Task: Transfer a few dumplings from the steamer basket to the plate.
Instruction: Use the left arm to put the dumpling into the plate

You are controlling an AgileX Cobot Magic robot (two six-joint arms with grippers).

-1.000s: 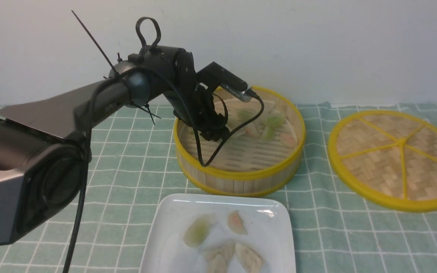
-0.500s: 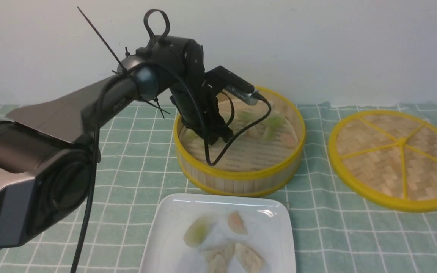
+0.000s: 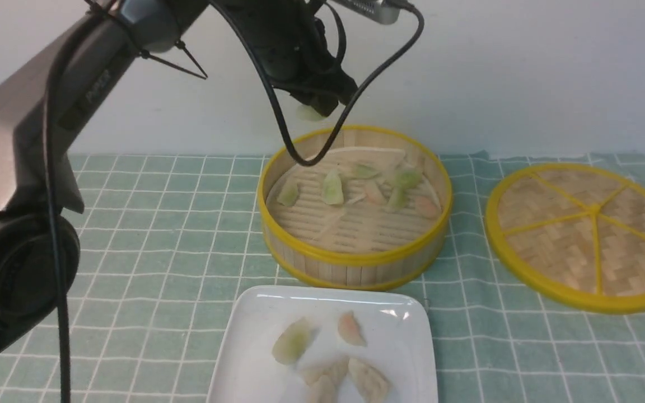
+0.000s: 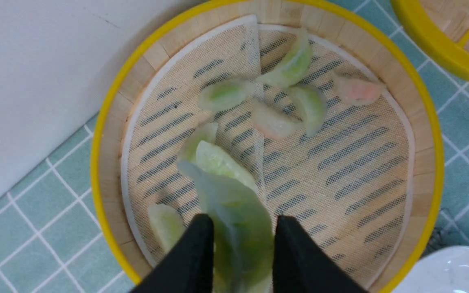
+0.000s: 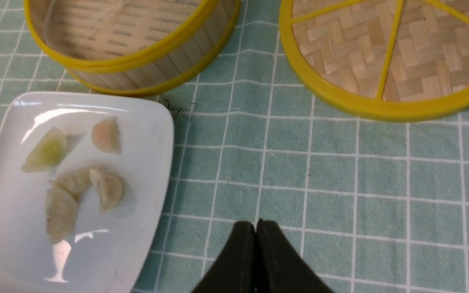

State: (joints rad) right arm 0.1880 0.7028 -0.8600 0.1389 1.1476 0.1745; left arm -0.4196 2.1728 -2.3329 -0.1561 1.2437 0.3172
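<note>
My left gripper (image 3: 317, 106) hangs high above the steamer basket (image 3: 356, 263), shut on a pale green dumpling (image 3: 309, 113). In the left wrist view the held dumpling (image 4: 238, 219) sits between the black fingers, gripper (image 4: 240, 224), over the basket (image 4: 108, 101). Several green and pinkish dumplings (image 3: 333, 187) lie on the basket's floor. The white plate (image 3: 401, 358) at the front holds several dumplings (image 3: 291, 342). My right gripper (image 5: 255, 226) is shut and empty above the cloth, right of the plate (image 5: 153, 122); it is out of the front view.
A flat woven disc with yellow spokes (image 3: 585, 235) lies right of the basket on the green checked cloth (image 3: 177, 263). A white wall stands close behind the basket. The left arm's cable (image 3: 300, 151) loops down toward the basket's rim.
My left gripper has risen from inside the basket to well above it, carrying a green dumpling. Two green dumplings it was hiding on the basket's left side now show.
</note>
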